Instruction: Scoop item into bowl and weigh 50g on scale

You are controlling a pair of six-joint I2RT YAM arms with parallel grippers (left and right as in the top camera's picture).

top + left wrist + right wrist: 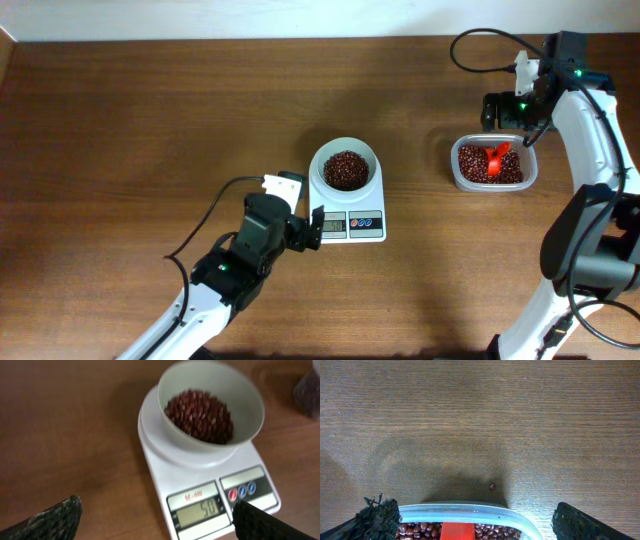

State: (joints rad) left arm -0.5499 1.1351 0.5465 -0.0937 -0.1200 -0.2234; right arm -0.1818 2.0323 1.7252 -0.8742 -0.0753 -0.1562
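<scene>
The white bowl [322, 160] stands on the white scale [352, 224] at mid-table, holding a heap of dark red-brown beans [345, 170]. In the left wrist view the beans [200, 412] fill the bowl's [250, 395] bottom and the scale's [165, 460] display [200, 510] reads 50. My left gripper [305, 232] [157, 527] is open and empty at the scale's front left corner. Over the far rim of the clear tub [530, 170] [470, 508] my right gripper [512, 125] [480, 522] is open, holding nothing.
The clear tub holds more beans [417, 530] and a red scoop [495, 157] [457, 531]. One stray bean [492, 486] lies on the wood just beyond the tub. Cables trail from both arms over the brown table.
</scene>
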